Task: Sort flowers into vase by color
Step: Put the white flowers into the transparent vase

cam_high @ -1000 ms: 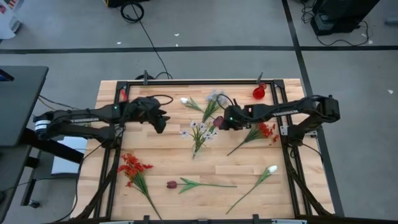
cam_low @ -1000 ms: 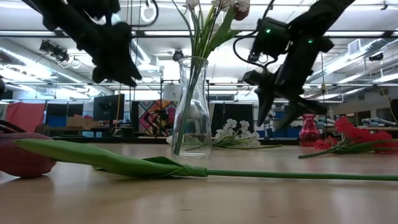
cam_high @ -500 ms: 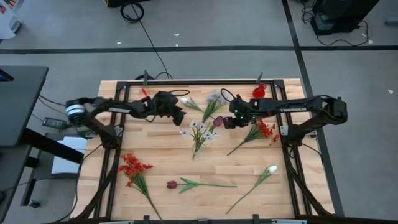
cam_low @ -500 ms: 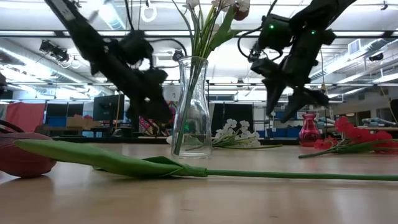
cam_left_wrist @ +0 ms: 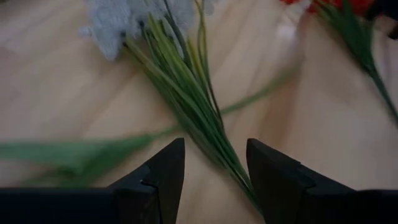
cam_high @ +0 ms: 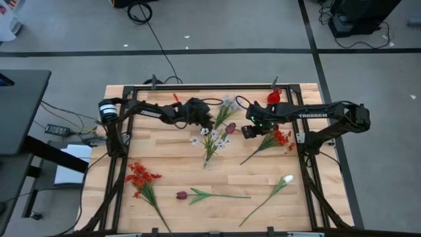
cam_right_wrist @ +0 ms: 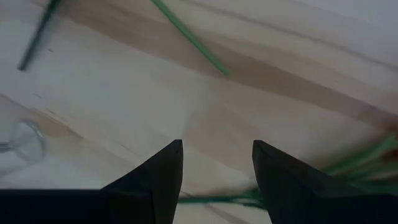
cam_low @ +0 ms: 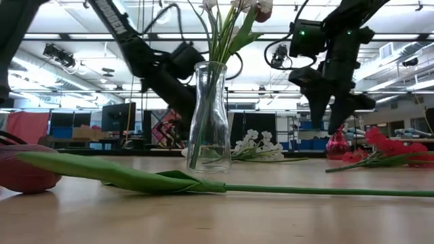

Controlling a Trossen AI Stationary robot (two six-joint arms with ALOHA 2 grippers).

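Observation:
A clear glass vase (cam_low: 209, 115) stands mid-table (cam_high: 227, 129) with several stems in it, a maroon tulip among them. Loose flowers lie flat on the wood: a white bud (cam_high: 195, 105), a pale lavender spray (cam_high: 228, 102), red clusters (cam_high: 281, 137) (cam_high: 138, 176), a maroon tulip (cam_high: 182, 195) and another white bud (cam_high: 287, 178). My left gripper (cam_high: 208, 122) hangs open over the pale spray's green stems (cam_left_wrist: 186, 93), which run between its fingers (cam_left_wrist: 214, 162). My right gripper (cam_high: 245, 131) is open and points down to the right of the vase (cam_right_wrist: 217, 165).
A small red vase (cam_high: 274, 97) stands at the table's far right. A black frame (cam_high: 197, 86) runs round the table's edges. Bare wood (cam_high: 177, 155) lies between the middle flowers and the near ones.
My left gripper has swept toward the table's right edge and sunk, from left of centre to just over the pale spray's stems. My right gripper has drawn a little toward the right edge, away from the vase, and rolled at the wrist.

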